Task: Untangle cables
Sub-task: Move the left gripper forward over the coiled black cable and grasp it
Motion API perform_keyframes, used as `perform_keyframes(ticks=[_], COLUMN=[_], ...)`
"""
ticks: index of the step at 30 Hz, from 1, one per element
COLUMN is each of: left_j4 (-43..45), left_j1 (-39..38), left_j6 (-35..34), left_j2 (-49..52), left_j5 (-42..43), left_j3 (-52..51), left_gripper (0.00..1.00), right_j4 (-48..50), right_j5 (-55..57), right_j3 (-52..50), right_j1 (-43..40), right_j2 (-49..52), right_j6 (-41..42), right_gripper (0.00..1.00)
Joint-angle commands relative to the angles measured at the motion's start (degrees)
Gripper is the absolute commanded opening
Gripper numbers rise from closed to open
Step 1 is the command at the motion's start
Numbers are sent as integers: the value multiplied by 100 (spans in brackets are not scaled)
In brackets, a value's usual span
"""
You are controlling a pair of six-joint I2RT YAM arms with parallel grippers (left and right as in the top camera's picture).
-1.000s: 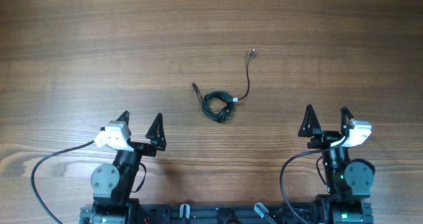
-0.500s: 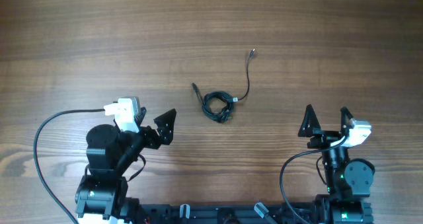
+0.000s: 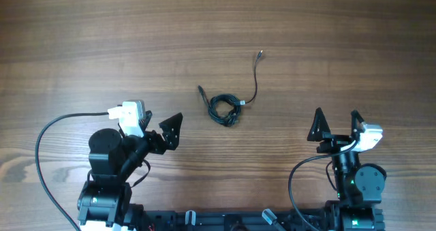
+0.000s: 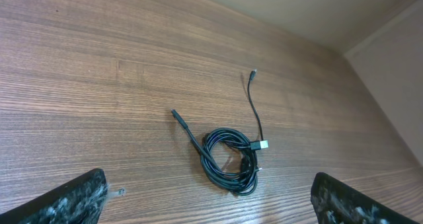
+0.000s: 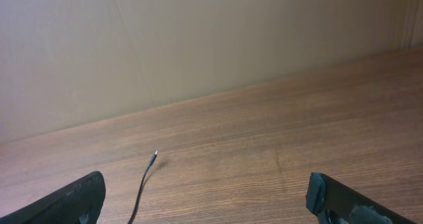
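Observation:
The cables lie on the wooden table as a small dark coil with loose ends: one short end with a plug to the upper left, one long strand curving up to a plug at the upper right. The left wrist view shows the coil ahead of and between my fingers. My left gripper is open and empty, to the lower left of the coil. My right gripper is open and empty, well right of the coil. The right wrist view shows only one strand tip.
The wooden table spreads all round the coil. Thick black arm cables loop near each arm base at the front edge. A beige wall rises beyond the table's far edge.
From one second ago to half a second ago the left arm swung up and to the right, turning toward the coil. Since then nothing has moved. The right arm and cables stayed still.

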Motion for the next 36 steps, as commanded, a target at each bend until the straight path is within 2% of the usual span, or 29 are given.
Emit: perform_keyframes(ticks=[1,4,7,11,17,20,24,32,33,36], left_j4=[15,15,131,146,105,107,114,1102,1193,1165], left_j1=[-24,-26,-24,-26,-57,-367,-955,-1215,-1215,-1261], left_j6=[-28,-61,-448,-485,-490,-483,-433,-442,-442,-448], left_j2=[-4,-4,2,212,1416,2129,2992,4002,4054,4183], left_j5=[72,118,160,160,221,190,-483,-664,-682,-715], left_j3=[63,63,66,358,1233,1620,2050,2076,2079,2079], left_gripper=[100,100,100,100,100,100,100,100,99,89], right_j4=[26,26,26,26,26,26,26,26,26,26], right_j5=[94,94,96,96,96,96,96,96,96,96], right_j3=[-9,-7,-7,-7,-7,-7,-9,-7,-7,-7], right_j1=[22,22,22,22,22,22,22,22,22,22], right_j2=[0,0,0,0,0,0,0,0,0,0], right_j6=[-101,-101,-101,-101,-101,-101,-98,-101,-101,-101], right_gripper=[100,100,100,100,100,100,100,100,100,100])
